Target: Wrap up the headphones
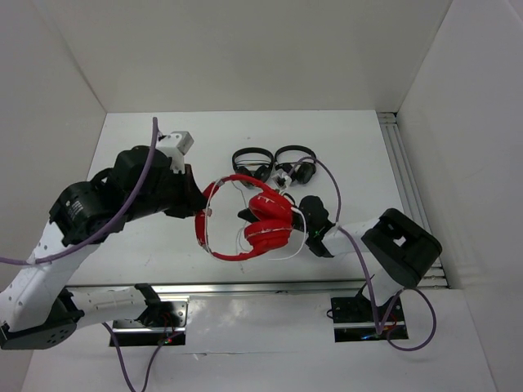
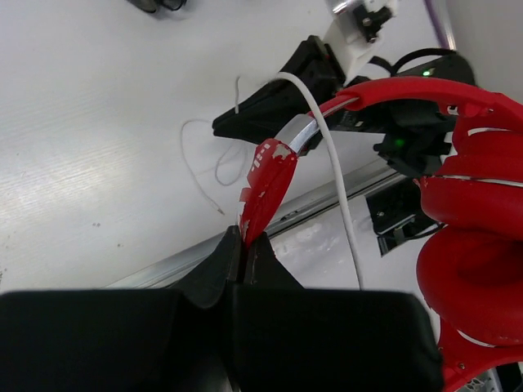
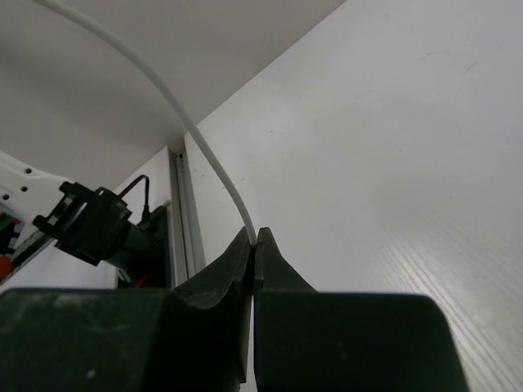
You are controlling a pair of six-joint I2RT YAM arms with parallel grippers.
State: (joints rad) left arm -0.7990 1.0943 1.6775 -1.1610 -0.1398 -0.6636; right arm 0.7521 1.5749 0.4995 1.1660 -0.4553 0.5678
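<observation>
The red headphones are held up over the middle of the table, cups folded together. My left gripper is shut on the middle of the red headband, which sticks up from between the closed jaws. A thin white cable runs across the headband and loops below the cups. Just left of the cups, my right gripper is shut on that white cable, which arcs up and left out of its fingertips.
Two smaller black headphones lie behind the red pair. A thin loose white wire curls on the table. Metal rails run along the right side and the front edge. White walls enclose the table.
</observation>
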